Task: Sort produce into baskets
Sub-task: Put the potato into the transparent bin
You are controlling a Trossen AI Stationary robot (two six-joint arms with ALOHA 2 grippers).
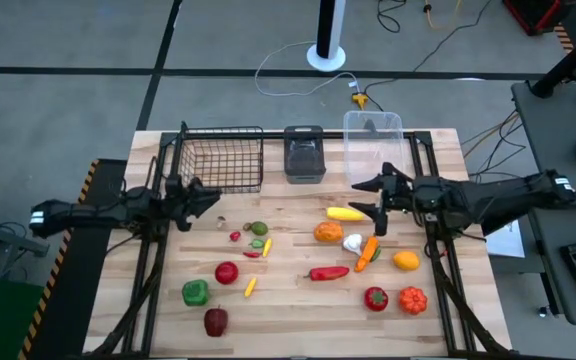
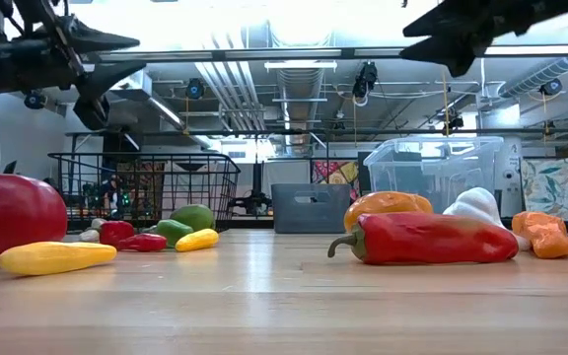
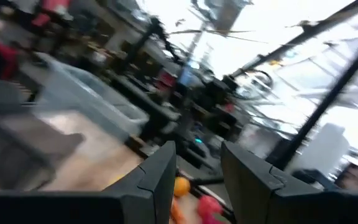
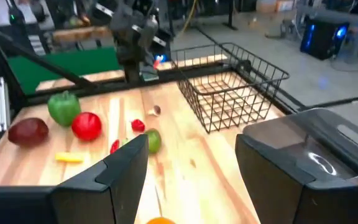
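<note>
Here the produce is lying scattered over the wooden table (image 1: 298,300): a long red pepper (image 1: 329,272) lying across it, stem toward the left arm's side, and a carrot (image 1: 368,252) lying slantwise beside white garlic (image 1: 353,242). The wire basket (image 1: 220,158), grey bin (image 1: 304,154) and clear tub (image 1: 373,140) are lining the far edge. Both arms are hovering: the left gripper (image 1: 205,200) is showing a narrow empty gap, the right gripper (image 1: 376,198) a wider empty one. The left wrist view is smearing; ceiling ducts are showing beyond.
</note>
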